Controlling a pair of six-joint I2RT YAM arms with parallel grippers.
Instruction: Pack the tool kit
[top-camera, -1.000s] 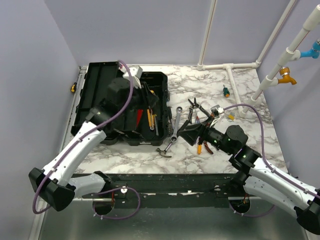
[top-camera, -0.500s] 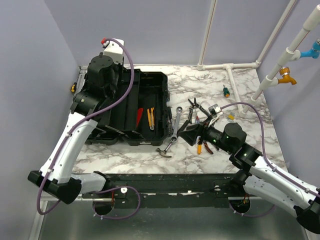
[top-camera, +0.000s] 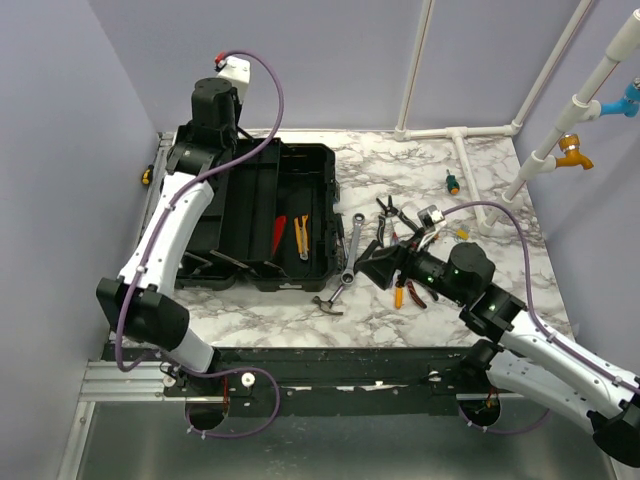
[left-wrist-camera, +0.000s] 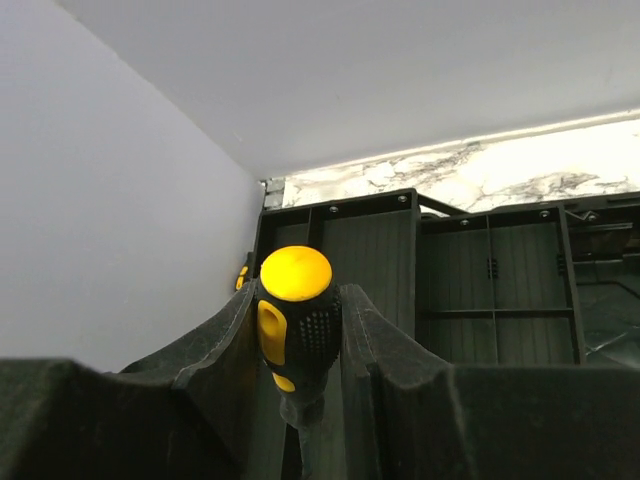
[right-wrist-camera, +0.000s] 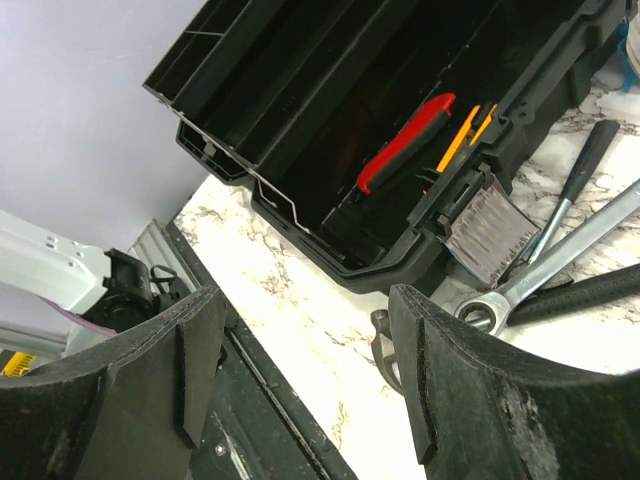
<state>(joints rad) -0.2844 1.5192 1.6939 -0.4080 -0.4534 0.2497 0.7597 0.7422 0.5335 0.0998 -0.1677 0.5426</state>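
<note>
Worktop (top-camera: 480, 180) in a white marble pattern carried a black tool case (top-camera: 312, 152), which lay open at the far left with its lid flat to the left and its tray to the right. White pipes (top-camera: 545, 150) rose along the right side.

The left arm reached up over the far left corner of the case. Its left gripper (left-wrist-camera: 300, 300) was closed narrowly on the black-and-yellow handle of a screwdriver (left-wrist-camera: 296, 275). The yellow cap faced the wrist camera, and the shaft was hidden below the fingers.

The right arm stretched low from the near right toward the middle. The right gripper (top-camera: 372, 268) hung just right of the case's near right corner, its jaws spread wide with nothing between them.

A long wrench (top-camera: 353, 245) lay slanted on the worktop just beside the right wall of the case. A hammer (top-camera: 328, 300) lay near the case's near right corner. Pliers (top-camera: 388, 215) lay to the right of the wrench.

Inside the tray, a red-handled tool (right-wrist-camera: 405, 143) and a yellow-handled tool (right-wrist-camera: 465, 130) lay side by side. A small green-and-orange driver (top-camera: 452, 183) sat well apart at the far right, near the pipes.
</note>
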